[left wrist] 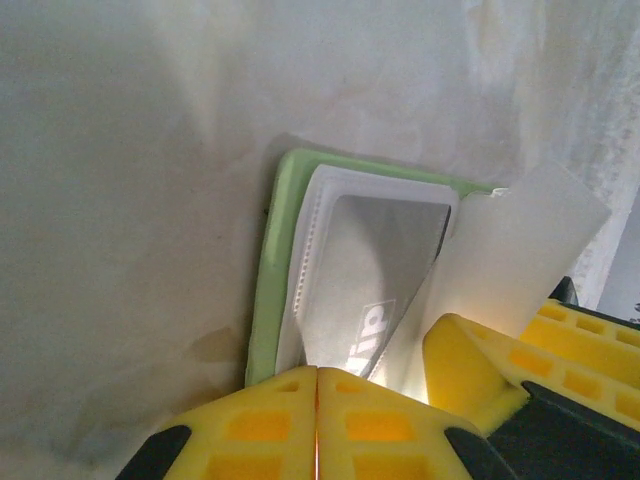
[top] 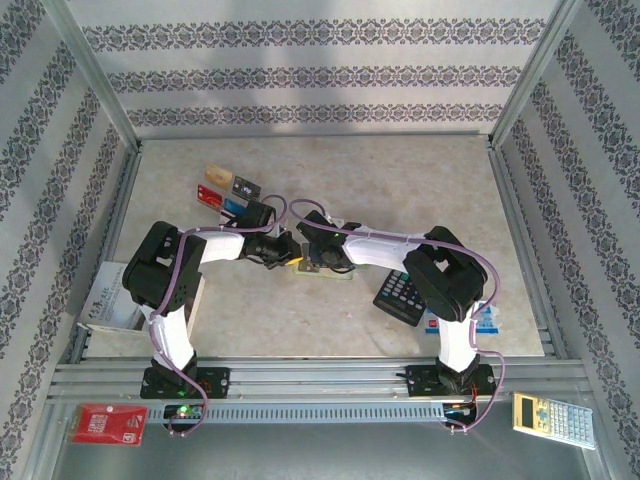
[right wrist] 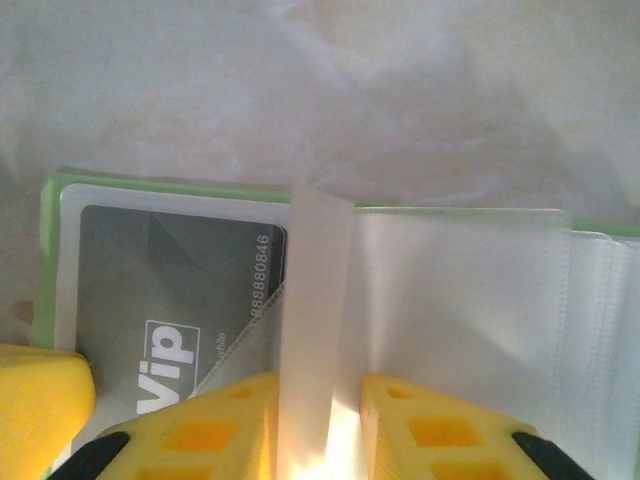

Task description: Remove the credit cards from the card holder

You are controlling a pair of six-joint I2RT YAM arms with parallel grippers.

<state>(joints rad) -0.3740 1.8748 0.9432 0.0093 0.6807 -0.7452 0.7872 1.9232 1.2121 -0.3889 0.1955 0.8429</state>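
The lime-green card holder (top: 336,276) lies open in the middle of the table, its green rim (left wrist: 270,280) (right wrist: 48,230) round clear sleeves. A grey "VIP" card (left wrist: 370,260) (right wrist: 170,270) sits in the left sleeve. My left gripper (left wrist: 317,372) (top: 288,252) is shut, its tips at that card's near edge; a pinch on the card cannot be made out. My right gripper (right wrist: 318,385) (top: 312,258) is partly open round a clear sleeve page (right wrist: 318,290) (left wrist: 520,250), which stands up. Tan (top: 218,174), red (top: 208,193), black (top: 246,186) and blue (top: 232,207) cards lie at the back left.
A black calculator (top: 400,293) lies right of the holder, with a blue-and-white box (top: 487,320) under the right arm. A white box (top: 108,298) sits at the left edge. A red packet (top: 108,424) and a yellow calculator (top: 553,418) lie below the rail.
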